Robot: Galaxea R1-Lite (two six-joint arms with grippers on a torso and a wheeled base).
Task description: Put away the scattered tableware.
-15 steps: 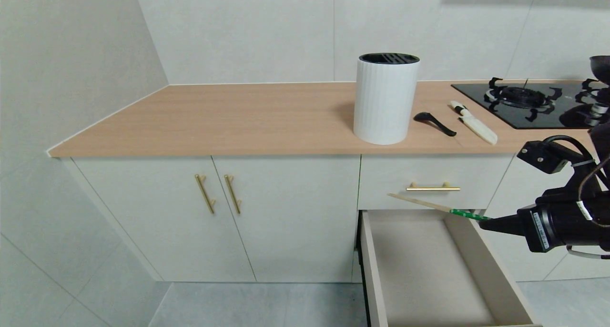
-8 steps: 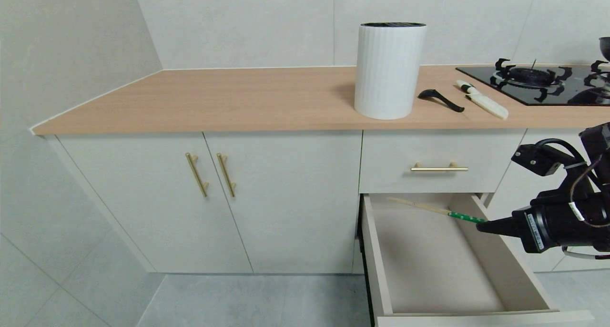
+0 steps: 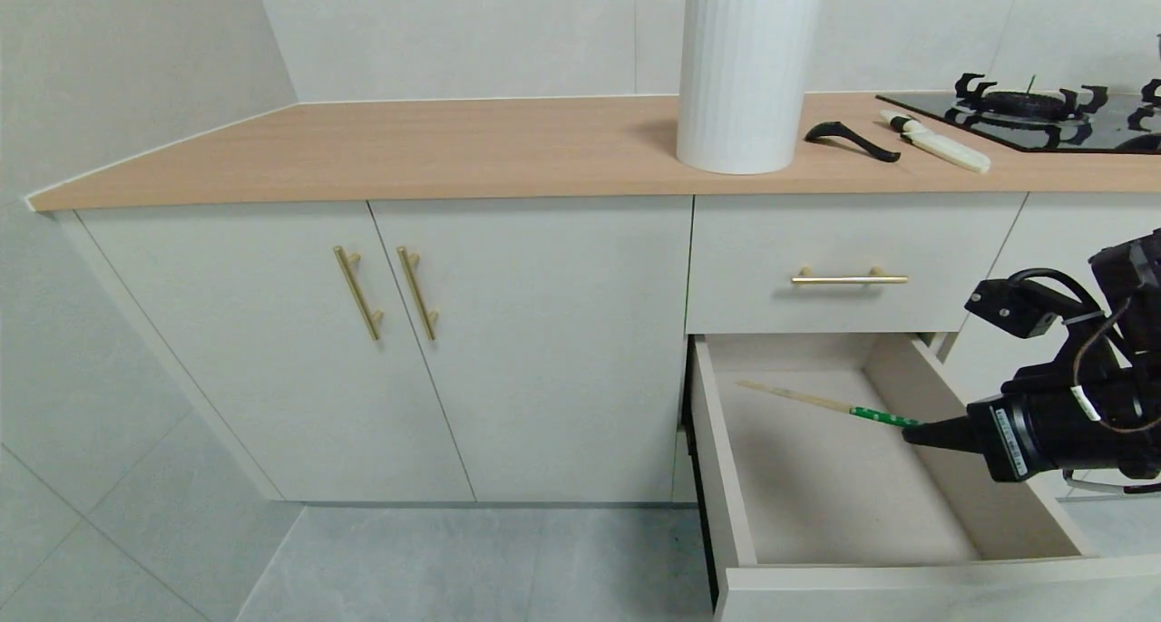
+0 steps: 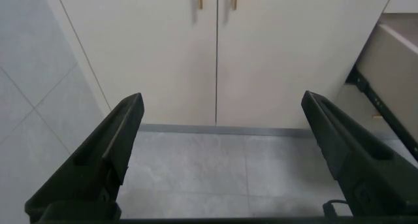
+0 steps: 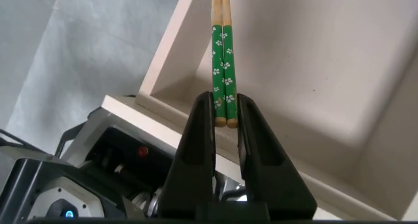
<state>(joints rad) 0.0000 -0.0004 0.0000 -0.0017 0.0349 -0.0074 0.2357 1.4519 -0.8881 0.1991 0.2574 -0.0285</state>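
green-ended bamboo chopsticks (image 3: 816, 402) clamped in right gripper (image 3: 909, 433) over open beige drawer (image 3: 721, 459); left gripper (image 4: 222, 101) wide, empty; black spoon (image 3: 830, 131), white knife (image 3: 939, 146) not yet stowed.

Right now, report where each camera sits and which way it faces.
Head view: on the head, facing forward and down at the counter, cabinet doors and open drawer; the right gripper shows at right, clamping chopsticks.
Left wrist view: on the left wrist, facing the floor and cabinet doors past the open left gripper.
Right wrist view: on the right wrist, looking along its gripper into the drawer.
Shared: head and right wrist views both show chopsticks and drawer.
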